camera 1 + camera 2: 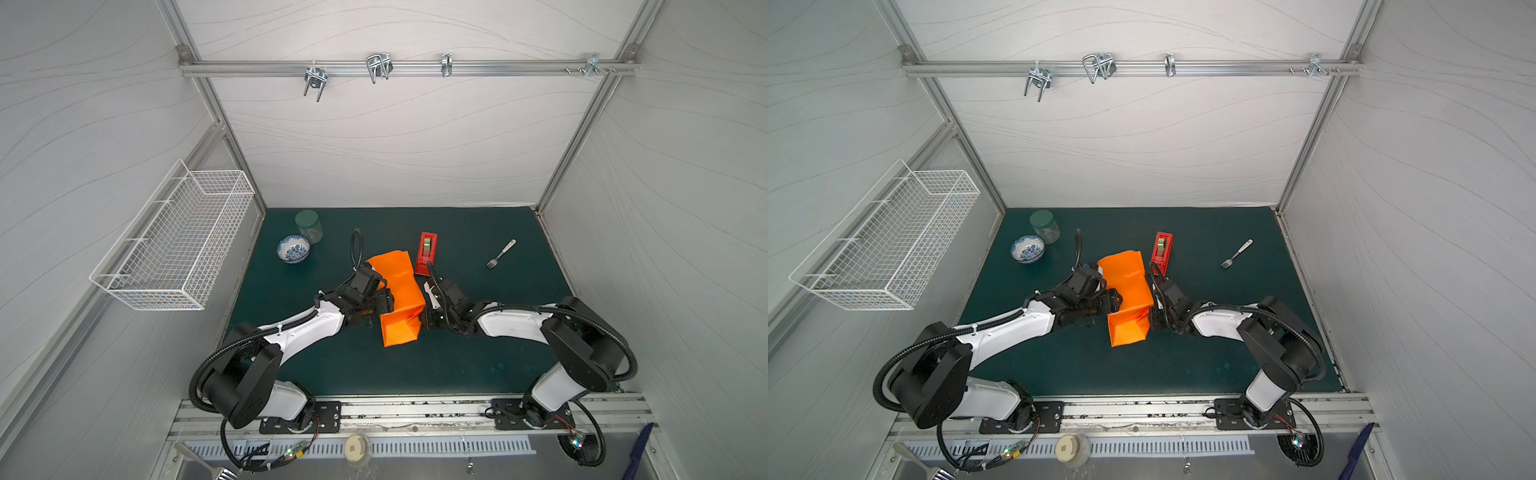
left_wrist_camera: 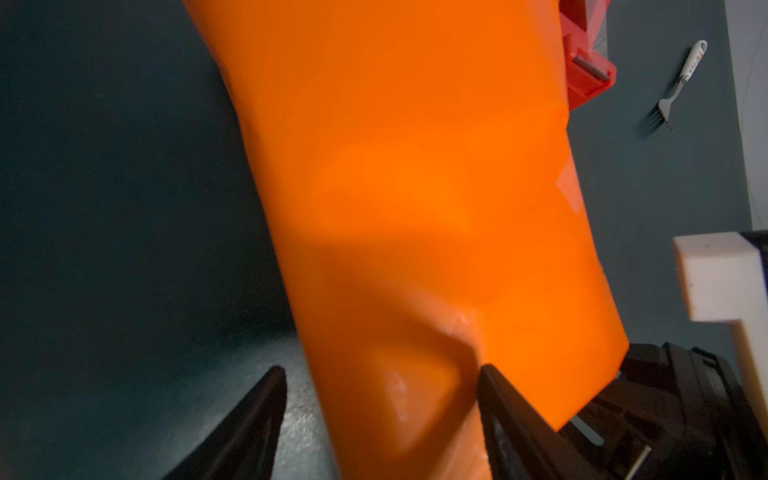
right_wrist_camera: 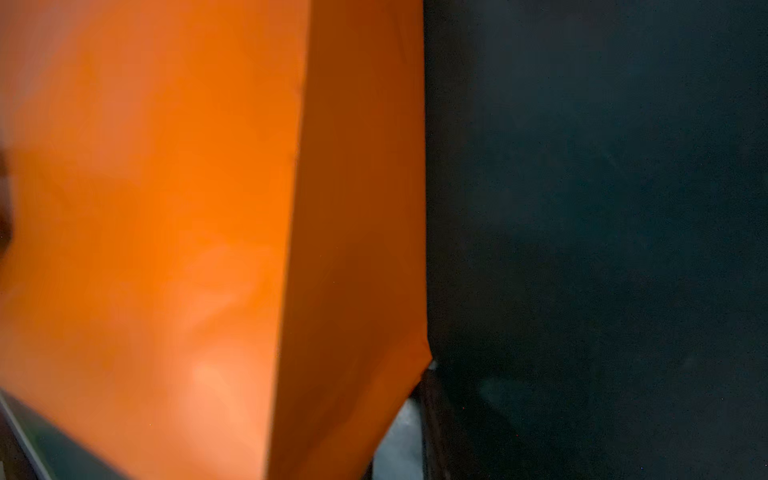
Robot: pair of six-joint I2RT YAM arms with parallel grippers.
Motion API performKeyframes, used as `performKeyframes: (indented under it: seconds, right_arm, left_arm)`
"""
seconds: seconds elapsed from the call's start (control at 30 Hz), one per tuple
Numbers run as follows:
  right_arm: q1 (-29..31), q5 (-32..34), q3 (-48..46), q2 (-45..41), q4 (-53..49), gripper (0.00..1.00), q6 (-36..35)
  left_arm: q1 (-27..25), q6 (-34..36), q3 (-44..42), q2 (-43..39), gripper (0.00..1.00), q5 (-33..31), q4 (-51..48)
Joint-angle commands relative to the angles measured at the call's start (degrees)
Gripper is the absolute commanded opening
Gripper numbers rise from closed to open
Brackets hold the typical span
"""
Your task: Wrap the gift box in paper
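Note:
The orange paper [image 1: 399, 299] [image 1: 1127, 299] lies mid-table, folded up into a creased bundle. The gift box is hidden, presumably under the paper. My left gripper [image 1: 384, 300] [image 1: 1116, 301] sits at the bundle's left side. In the left wrist view its jaws [image 2: 382, 370] stand apart around a fold of paper [image 2: 415, 187]: one finger touches it, and mat shows beside the other. My right gripper [image 1: 424, 319] [image 1: 1150, 318] is at the bundle's right edge. In the right wrist view the paper [image 3: 166, 208] is drawn to a point at one dark finger [image 3: 430, 415] and covers the other.
A red tape dispenser [image 1: 427, 253] [image 2: 586, 62] stands just behind the paper. A fork [image 1: 501, 253] lies at the right. A blue-patterned bowl [image 1: 293, 249] and a green-lidded jar [image 1: 309, 225] are at the back left. A white wire basket [image 1: 174, 237] hangs on the left wall.

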Motion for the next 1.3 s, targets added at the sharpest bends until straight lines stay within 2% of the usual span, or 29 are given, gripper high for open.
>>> performKeyframes:
  seconds: [0.0,0.53,0.8,1.27]
  right_arm:
    - [0.41,0.93,-0.92,0.95,2.4,0.22,1.01]
    - [0.42,3.4,-2.74,3.53,5.6,0.22,2.39]
    - [0.43,4.02,-3.72,1.96,4.86,0.21,2.4]
    - [0.47,3.62,-3.24,-0.02,2.31,0.11,0.11]
  left_arm:
    - [0.17,0.84,-1.59,0.22,0.73,-1.06,-4.36]
    - [0.14,0.85,-2.07,-0.03,0.73,-0.58,-3.96]
    - [0.12,1.59,-0.63,-0.78,0.74,-1.04,-5.01]
    - [0.13,1.73,-0.21,-0.44,0.74,-0.78,-5.41]
